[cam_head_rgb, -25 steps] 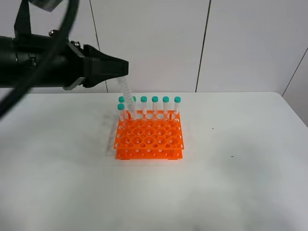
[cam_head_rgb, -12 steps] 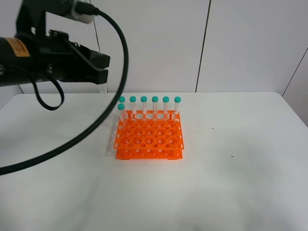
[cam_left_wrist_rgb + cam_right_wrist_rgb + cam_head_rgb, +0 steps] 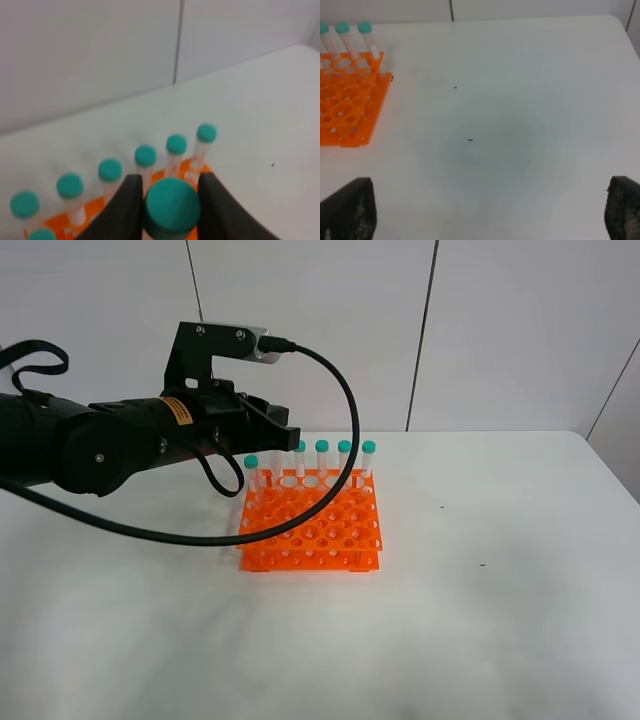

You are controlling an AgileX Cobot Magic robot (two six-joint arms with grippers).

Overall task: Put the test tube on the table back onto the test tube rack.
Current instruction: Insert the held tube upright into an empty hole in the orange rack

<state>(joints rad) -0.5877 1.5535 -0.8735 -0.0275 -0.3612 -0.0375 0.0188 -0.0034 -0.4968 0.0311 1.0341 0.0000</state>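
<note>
The left end effector [image 3: 171, 212] is clamped on the test tube [image 3: 172, 202]. Its black fingers [image 3: 125, 210] pinch the teal screw cap at the bottom centre of the left wrist frame, near the teal-capped tubes [image 3: 145, 156] standing in the orange test tube rack [image 3: 310, 532]. The right end effector [image 3: 485, 205] gapes wide, holding nothing. The white surface [image 3: 500, 590] meets pale wall panels [image 3: 500, 330].

My left gripper [image 3: 169, 197] looks matt black plastic. The test tube [image 3: 172, 210] it pinches has a smooth teal plastic cap. The test tube rack [image 3: 310, 530] is smooth orange plastic; the table [image 3: 480, 620], matt white.
</note>
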